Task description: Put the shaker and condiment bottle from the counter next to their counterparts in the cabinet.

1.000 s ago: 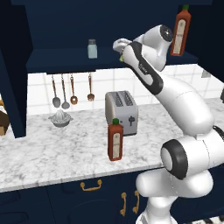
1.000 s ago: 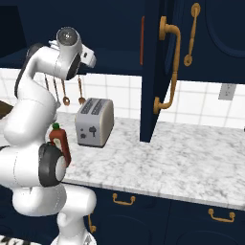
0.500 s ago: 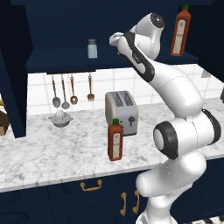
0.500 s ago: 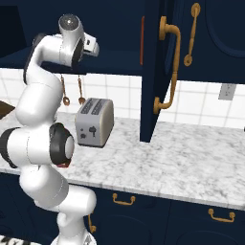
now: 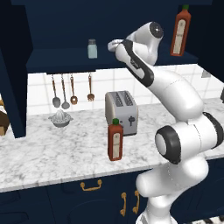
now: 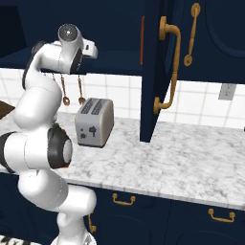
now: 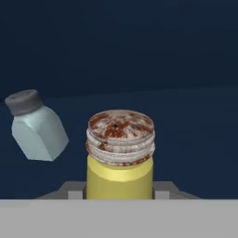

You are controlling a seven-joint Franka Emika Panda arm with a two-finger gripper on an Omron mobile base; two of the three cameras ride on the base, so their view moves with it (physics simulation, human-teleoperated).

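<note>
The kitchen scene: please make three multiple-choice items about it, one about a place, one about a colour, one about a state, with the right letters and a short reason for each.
1. Where does the condiment bottle still to be moved stand?
A. on the counter, in front of the toaster
B. inside a drawer
C. on top of the toaster

2. What colour is the body of the shaker in the gripper?
A. pale blue-white
B. yellow
C. green

3. What is the gripper's state?
A. open and empty
B. shut on the red bottle
C. shut on the shaker

Answers:
1 A: the left base view shows it upright on the marble before the toaster.
2 B: the hand view shows a yellow body under a brown-and-white cap.
3 C: the shaker sits between the fingertips in the hand view.
</note>
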